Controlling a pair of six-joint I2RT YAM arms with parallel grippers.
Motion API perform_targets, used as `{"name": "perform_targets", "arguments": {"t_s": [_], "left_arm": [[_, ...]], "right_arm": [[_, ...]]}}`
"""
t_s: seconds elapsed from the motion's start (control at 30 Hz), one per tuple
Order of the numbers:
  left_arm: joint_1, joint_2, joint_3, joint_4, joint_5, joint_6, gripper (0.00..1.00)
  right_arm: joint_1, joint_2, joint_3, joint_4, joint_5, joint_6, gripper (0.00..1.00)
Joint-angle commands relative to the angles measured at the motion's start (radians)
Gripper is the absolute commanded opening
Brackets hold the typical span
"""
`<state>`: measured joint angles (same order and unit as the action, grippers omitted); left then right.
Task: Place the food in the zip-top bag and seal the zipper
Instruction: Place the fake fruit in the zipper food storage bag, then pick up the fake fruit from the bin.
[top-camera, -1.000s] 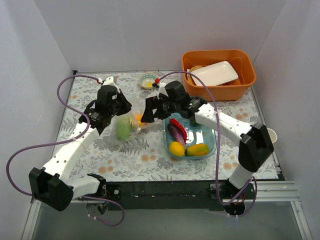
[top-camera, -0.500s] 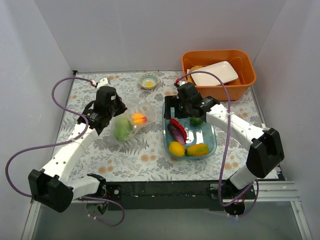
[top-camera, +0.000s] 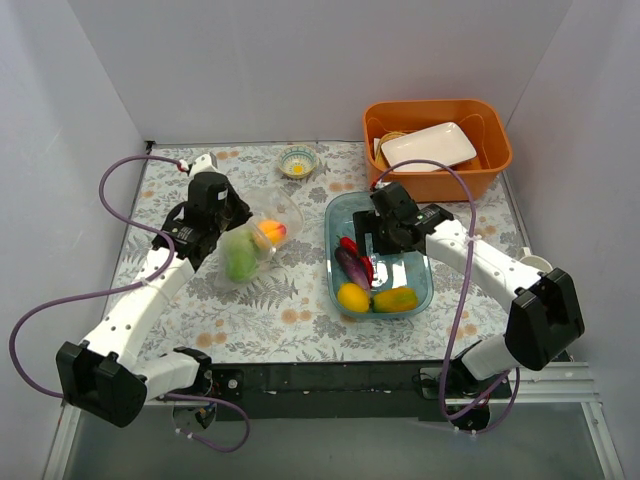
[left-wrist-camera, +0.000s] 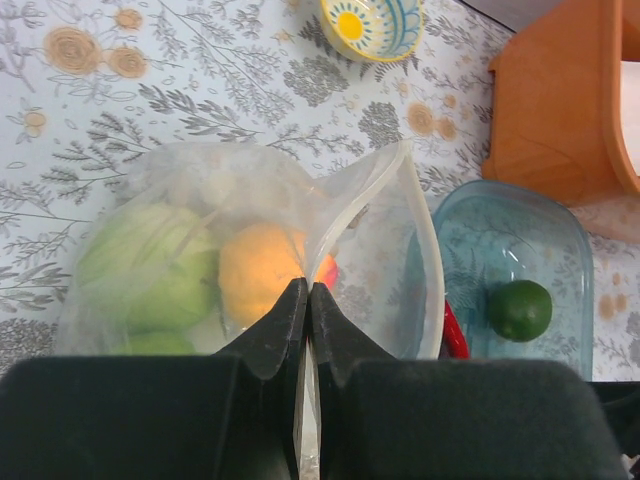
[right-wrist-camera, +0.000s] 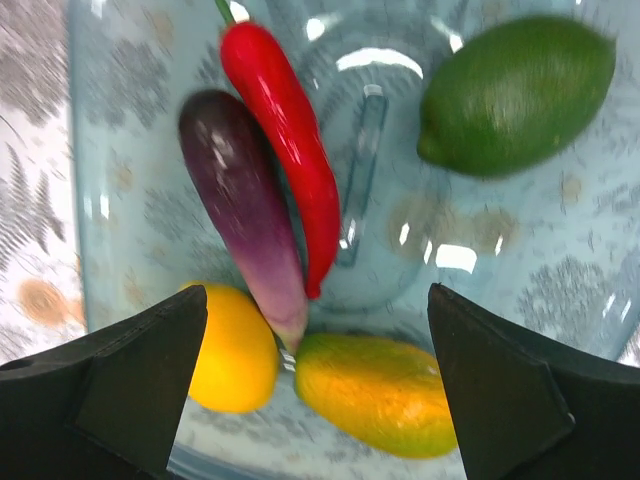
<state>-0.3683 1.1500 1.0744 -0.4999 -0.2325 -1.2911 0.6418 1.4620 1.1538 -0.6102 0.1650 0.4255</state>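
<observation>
The left fingers (left-wrist-camera: 270, 335) pinch shut on the limp, slippery mouth edge of the zip-top bag (left-wrist-camera: 385, 250), left of the tray (top-camera: 427, 292), with cabbage (left-wrist-camera: 150, 265) and peach (left-wrist-camera: 255, 270) inside. The right fingers (right-wrist-camera: 130, 385) hang wide apart over the tray. Its lime (right-wrist-camera: 515, 95) looks light and hard, best gripped across the middle.
</observation>
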Motion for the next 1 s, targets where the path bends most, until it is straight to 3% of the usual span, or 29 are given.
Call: {"name": "perform_targets", "arguments": {"t_s": [0.0,0.13,0.23,0.67,0.97], "left_arm": [[0.003,-0.010,-0.013,0.043,0.088,-0.005,0.00],[0.003,-0.003,-0.017,0.046,0.091,-0.001,0.00],[0.003,0.001,-0.014,0.052,0.093,0.009,0.00],[0.003,0.036,0.001,0.064,0.116,0.030,0.00],[0.003,0.040,-0.007,0.069,0.130,0.033,0.00]], "right_arm": [[-0.001,-0.045,-0.016,-0.144,-0.001,-0.028,0.98],[-0.001,-0.046,0.030,-0.299,0.086,-0.001,0.98],[-0.001,-0.064,0.050,-0.361,0.064,0.031,0.98],[-0.001,-0.146,-0.089,-0.358,-0.091,0.179,0.98],[-0.001,-0.128,-0.175,-0.327,-0.038,0.202,0.98]]}}
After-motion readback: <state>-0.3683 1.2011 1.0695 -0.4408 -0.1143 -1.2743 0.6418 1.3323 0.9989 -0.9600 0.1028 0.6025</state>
